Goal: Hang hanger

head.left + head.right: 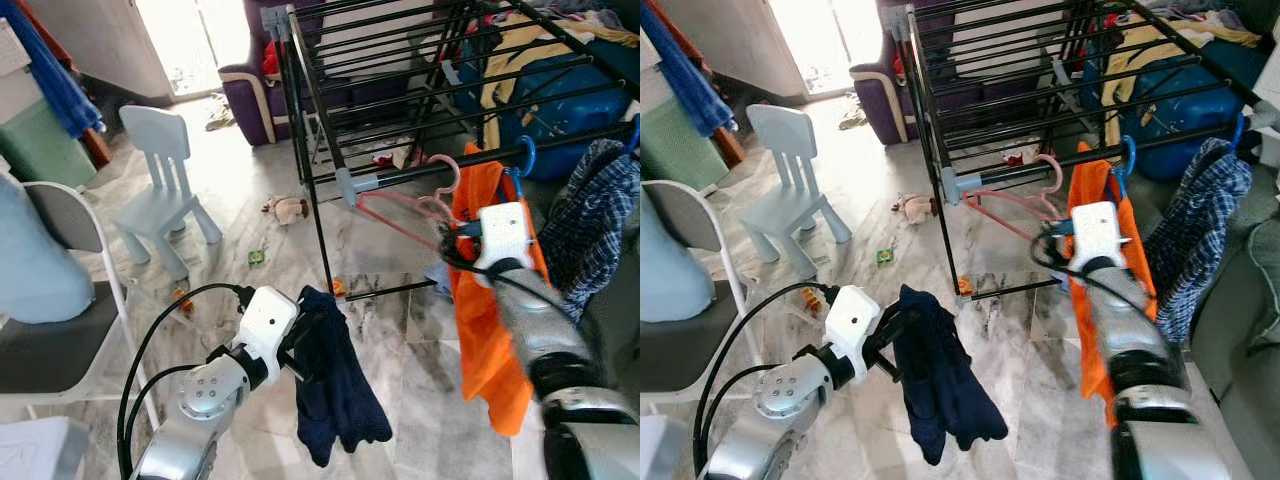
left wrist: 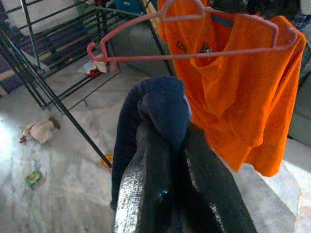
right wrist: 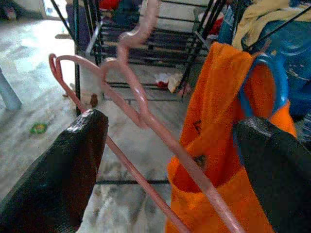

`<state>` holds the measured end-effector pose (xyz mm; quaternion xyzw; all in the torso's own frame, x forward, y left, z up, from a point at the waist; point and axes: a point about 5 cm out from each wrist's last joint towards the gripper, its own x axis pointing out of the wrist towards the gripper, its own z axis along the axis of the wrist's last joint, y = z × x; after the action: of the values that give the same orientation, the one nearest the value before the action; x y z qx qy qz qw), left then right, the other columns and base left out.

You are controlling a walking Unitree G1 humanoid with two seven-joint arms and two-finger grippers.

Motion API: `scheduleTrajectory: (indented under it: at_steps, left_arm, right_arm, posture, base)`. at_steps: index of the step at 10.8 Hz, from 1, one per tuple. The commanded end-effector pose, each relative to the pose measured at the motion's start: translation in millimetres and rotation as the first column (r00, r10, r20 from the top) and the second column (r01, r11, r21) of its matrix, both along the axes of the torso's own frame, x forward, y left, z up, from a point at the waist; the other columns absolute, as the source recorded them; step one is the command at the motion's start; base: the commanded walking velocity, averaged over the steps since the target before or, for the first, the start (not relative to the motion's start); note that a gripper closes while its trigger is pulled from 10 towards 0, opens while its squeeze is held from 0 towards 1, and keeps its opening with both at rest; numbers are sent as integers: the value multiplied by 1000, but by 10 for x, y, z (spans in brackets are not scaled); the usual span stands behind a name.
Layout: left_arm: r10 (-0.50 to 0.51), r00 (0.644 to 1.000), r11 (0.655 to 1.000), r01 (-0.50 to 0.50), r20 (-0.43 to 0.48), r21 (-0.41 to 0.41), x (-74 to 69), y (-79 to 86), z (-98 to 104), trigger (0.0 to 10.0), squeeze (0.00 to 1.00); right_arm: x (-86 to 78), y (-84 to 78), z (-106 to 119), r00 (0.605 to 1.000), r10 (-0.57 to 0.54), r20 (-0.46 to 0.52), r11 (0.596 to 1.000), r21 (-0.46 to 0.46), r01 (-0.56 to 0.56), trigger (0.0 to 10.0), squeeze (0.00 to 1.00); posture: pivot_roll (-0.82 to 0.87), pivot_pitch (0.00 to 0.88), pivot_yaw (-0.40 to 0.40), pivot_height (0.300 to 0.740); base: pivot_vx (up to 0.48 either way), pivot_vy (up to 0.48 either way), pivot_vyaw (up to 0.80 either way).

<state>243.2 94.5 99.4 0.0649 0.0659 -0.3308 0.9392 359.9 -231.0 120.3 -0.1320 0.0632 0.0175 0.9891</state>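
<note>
Meanwhile, a dark navy cloth garment [image 1: 335, 385] is clamped by the left gripper [image 1: 300, 350]; the right gripper's [image 3: 165, 145] fingers are spread around a pink plastic hanger [image 1: 415, 205] hooked on a black metal drying rack [image 1: 400, 100].

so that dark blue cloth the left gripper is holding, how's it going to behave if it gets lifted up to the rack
Probably floppy: the dark blue cloth hangs straight down in folds from the left gripper, so it should sag and swing. It looks light, since a pinch at one edge carries it. It may drape over a rack bar rather than hold shape.
</note>
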Motion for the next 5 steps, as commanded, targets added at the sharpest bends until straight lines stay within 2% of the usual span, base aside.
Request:
scheduleTrajectory:
  at_steps: [1,2,4,5]
  left_arm:
    - [10,999,1000,-10,32,13,28,31,45,10000,0]
    - [6,1000,1000,-6,29,14,25,25,39,10000,0]
    - [1,1000,1000,-2,29,16,33,17,34,10000,0]
    - [0,1000,1000,0,29,16,33,17,36,10000,0]
  right_arm:
    - [-2,26,-48,999,18,-38,1000,-2,-18,10000,0]
    - [-34,-86,-116,992,37,-122,999,-6,-38,10000,0]
    - [-45,-122,-163,976,88,-201,995,-19,-93,10000,0]
    - [-38,-108,-164,971,104,-213,994,-19,-111,7647,0]
  posture:
    - [-45,3,145,740]
    - [-45,3,147,740]
    - [-48,5,149,740]
    - [-46,7,152,740]
  base:
    - [0,0,0]
    - [0,0,0]
    - [0,0,0]
    - [0,0,0]
